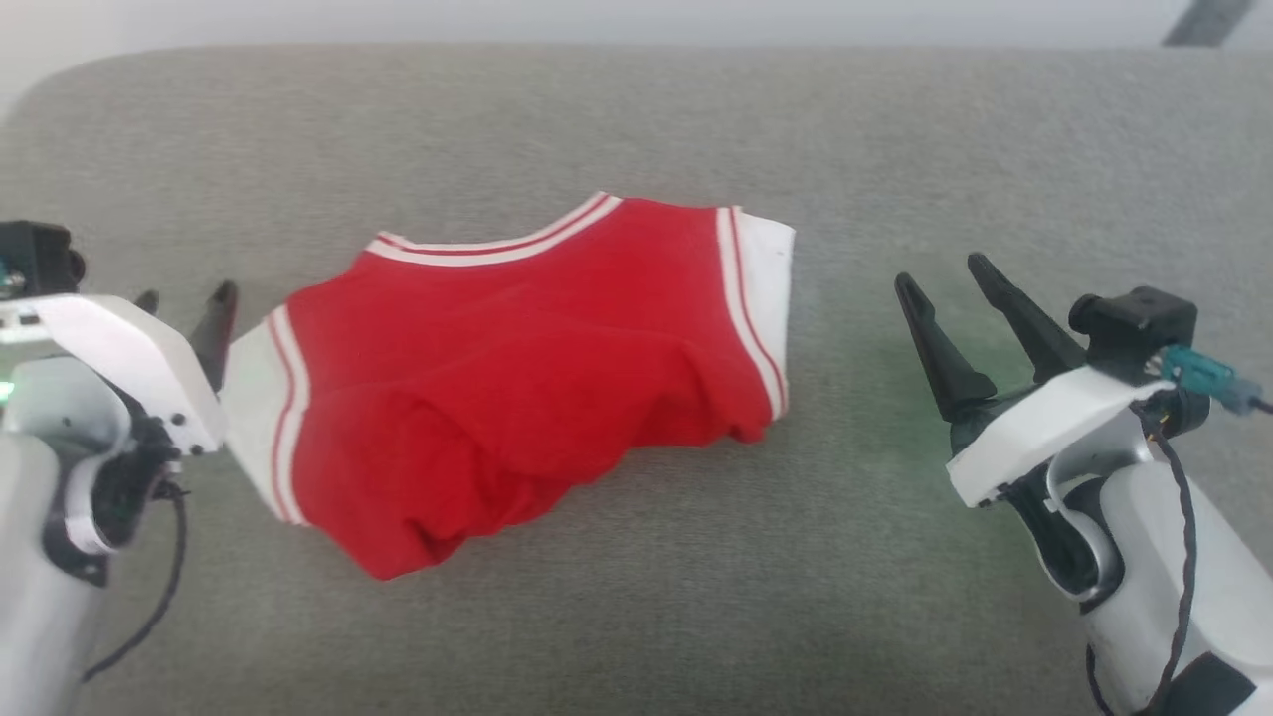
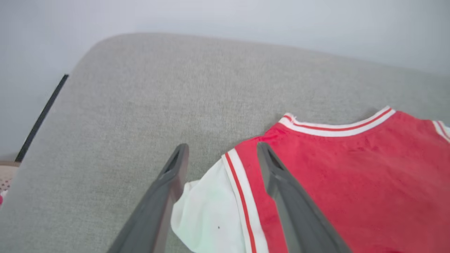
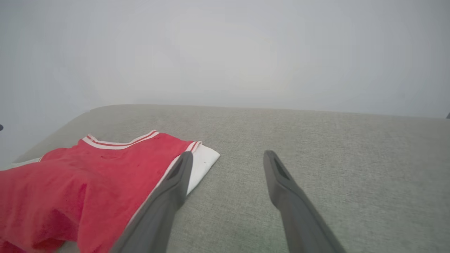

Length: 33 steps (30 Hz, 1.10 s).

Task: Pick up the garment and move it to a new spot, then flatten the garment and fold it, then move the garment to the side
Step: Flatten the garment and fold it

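Garment lies folded but bunched mid-cushion; left end effector spread at its left sleeve, right end effector released well right; a single-layer pinch could undo the fold.

The garment is red with white sleeves and red-and-white striped trim.

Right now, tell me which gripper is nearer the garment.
Left. The left gripper hangs open at the white sleeve of the garment, fingers either side of its striped seam; the right gripper stands open beyond the other sleeve, cushion between.
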Motion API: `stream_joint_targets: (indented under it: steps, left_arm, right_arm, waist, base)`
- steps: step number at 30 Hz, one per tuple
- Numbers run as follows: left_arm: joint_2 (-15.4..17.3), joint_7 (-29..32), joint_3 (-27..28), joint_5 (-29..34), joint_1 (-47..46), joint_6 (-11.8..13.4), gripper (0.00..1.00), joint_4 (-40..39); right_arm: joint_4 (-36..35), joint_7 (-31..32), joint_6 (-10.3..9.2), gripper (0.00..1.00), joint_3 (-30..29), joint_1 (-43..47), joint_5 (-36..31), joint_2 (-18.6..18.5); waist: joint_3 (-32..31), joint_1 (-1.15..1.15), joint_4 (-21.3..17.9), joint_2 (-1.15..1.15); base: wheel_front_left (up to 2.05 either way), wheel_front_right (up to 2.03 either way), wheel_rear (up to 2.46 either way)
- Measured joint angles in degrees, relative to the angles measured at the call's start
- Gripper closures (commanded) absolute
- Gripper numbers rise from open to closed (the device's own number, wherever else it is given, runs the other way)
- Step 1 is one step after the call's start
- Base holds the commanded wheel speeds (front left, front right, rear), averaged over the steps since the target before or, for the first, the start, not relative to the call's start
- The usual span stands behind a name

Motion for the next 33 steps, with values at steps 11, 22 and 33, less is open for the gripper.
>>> stream_joint_targets:
  steps: [11,22,33]
  left_arm:
    - [-5.1,-22.6,-1.0,6.0,8.1,-2.4,0.0,-5.2]
    - [-10.3,-30.0,-3.0,6.6,14.0,-2.4,0.0,-8.4]
    - [-13.6,-35.0,-3.2,6.7,15.5,-2.7,0.0,-11.1]
  right_arm:
    - [7.6,14.5,0.0,0.0,2.9,-6.0,2.1,-3.1]
    - [17.9,31.5,0.0,0.0,3.8,-12.9,0.8,-5.7]
    - [28.5,43.5,0.05,0.4,1.3,-18.2,-2.0,-4.8]
  waist:
    - [-2.7,0.0,7.2,0.0]
    - [-3.4,0.0,14.9,0.0]
    - [-2.4,0.0,19.2,0.0]
  base:
    - [0.0,0.0,0.0]
    - [0.0,0.0,0.0]
    - [0.0,0.0,0.0]
